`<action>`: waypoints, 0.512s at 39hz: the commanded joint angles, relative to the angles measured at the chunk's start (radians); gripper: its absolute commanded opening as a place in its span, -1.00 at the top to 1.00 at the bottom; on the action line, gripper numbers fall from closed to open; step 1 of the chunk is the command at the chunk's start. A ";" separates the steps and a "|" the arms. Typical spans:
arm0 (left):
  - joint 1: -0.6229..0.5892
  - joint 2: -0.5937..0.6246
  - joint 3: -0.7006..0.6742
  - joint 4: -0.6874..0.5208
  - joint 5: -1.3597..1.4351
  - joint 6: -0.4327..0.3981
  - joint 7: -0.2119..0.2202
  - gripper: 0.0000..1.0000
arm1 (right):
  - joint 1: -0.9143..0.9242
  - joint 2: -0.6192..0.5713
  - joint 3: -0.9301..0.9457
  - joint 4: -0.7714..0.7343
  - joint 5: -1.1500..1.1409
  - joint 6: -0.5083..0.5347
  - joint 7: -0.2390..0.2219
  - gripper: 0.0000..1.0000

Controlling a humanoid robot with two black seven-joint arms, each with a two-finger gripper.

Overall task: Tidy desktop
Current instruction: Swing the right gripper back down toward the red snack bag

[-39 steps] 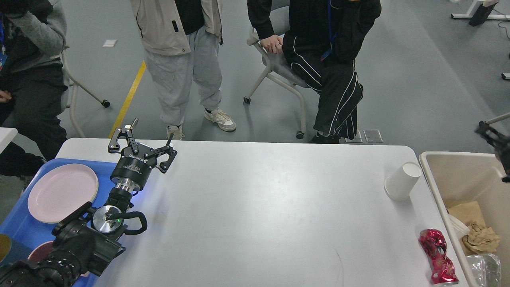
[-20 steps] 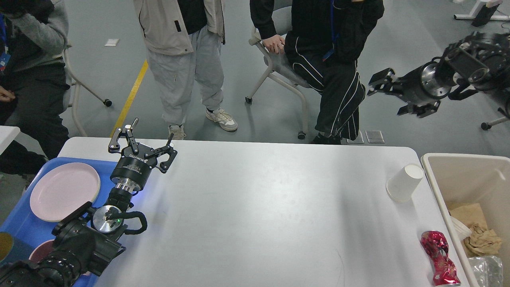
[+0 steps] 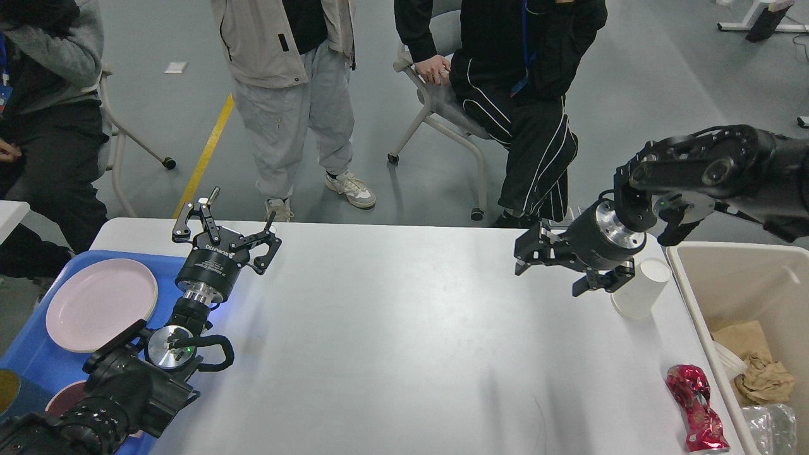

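mostly the tabletop before me is bare; dishes sit in the blue tray, scraps in the beige bin. left to do: white cup, red wrapper. both my jaws hang wide, empty.

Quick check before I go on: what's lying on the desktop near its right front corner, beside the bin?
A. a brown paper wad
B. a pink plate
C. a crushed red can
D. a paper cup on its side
C: the crushed red can lies on the desktop next to the beige bin.
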 commanded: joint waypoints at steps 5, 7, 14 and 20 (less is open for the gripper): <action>0.000 0.000 0.000 0.000 -0.001 0.000 0.000 -0.98 | -0.192 -0.199 -0.023 -0.091 -0.185 -0.003 0.009 -1.00; 0.000 0.000 0.000 0.000 -0.001 0.000 0.000 -0.98 | -0.215 -0.245 -0.015 -0.085 -0.205 -0.003 0.012 -1.00; 0.000 0.002 0.000 0.000 0.000 0.000 0.000 -0.98 | -0.281 -0.363 0.011 -0.062 -0.217 -0.004 0.021 -1.00; 0.000 0.000 0.000 0.000 0.000 0.000 0.000 -0.98 | -0.398 -0.402 0.083 -0.074 -0.222 -0.023 0.026 -1.00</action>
